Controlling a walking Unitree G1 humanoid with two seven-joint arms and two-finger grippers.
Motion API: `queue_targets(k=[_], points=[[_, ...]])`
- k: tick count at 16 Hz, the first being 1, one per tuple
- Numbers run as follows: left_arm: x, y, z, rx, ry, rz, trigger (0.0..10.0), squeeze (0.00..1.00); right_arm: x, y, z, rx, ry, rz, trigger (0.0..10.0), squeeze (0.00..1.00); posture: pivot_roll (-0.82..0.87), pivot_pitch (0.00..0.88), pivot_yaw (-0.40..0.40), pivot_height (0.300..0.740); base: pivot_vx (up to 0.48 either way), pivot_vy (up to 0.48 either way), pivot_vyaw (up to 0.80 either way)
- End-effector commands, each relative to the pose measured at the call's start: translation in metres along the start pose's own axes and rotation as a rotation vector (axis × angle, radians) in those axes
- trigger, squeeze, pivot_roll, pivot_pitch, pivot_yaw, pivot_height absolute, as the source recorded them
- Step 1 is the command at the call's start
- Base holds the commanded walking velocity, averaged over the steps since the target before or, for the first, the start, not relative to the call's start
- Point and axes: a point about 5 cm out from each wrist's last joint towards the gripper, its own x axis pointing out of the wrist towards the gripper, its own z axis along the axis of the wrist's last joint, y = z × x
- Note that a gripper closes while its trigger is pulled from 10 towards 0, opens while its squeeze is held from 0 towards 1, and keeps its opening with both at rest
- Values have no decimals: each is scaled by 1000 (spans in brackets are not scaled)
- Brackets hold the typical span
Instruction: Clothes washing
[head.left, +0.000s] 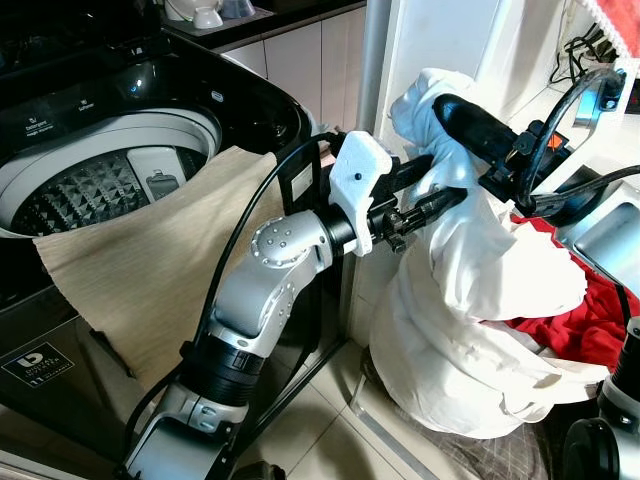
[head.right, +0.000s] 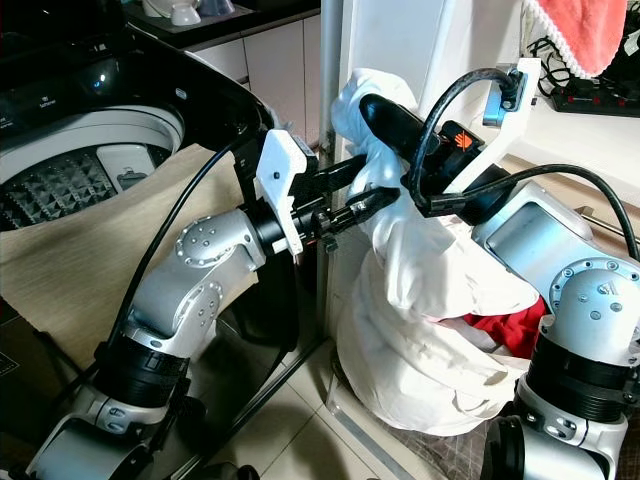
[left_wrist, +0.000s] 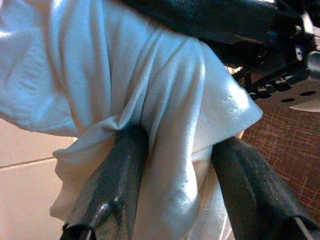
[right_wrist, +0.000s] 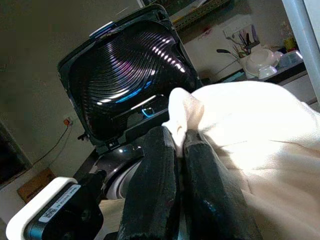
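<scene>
I am lifting a white garment (head.left: 470, 290) out of the basket (head.left: 480, 450) beside the washer (head.left: 110, 180), both grippers working together. The left gripper (left_wrist: 175, 185) is open around a fold of the cloth; the right gripper (right_wrist: 180, 165) is pinching the cloth's upper edge, fingers together on it. The garment is hanging between the arms above the basket, its lower part resting on a red garment (head.left: 570, 330) inside. A beige cloth (head.left: 160, 270) is draping over the washer's front rim, and the lid (right_wrist: 130, 75) is standing open. Step in hand, as I judge it: transfer to the drum (head.left: 90, 190). The next move is calling for raising the garment clear, swinging it toward the washer, and releasing it over the opening.
</scene>
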Motion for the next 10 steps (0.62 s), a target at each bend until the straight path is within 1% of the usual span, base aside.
queue_targets(k=[1, 7, 9, 10], points=[[-2, -2, 2, 4, -11, -17, 0, 0, 1, 10, 2, -21, -3, 47, 0, 0, -174, 0, 51, 740, 0, 0, 0], [-3, 2, 4, 3, -16, -6, 0, 0, 1, 9, 2, -25, 1, 42, 0, 0, -172, 0, 55, 740, 0, 0, 0], [-3, 4, 5, 5, -23, 17, 0, 0, 1, 9, 2, -31, 1, 37, 0, 0, -174, 0, 55, 740, 0, 0, 0], [-4, 9, 7, 9, -35, 50, 0, 0, 1, 10, 2, -38, -2, 40, 0, 0, -174, 0, 55, 740, 0, 0, 0]])
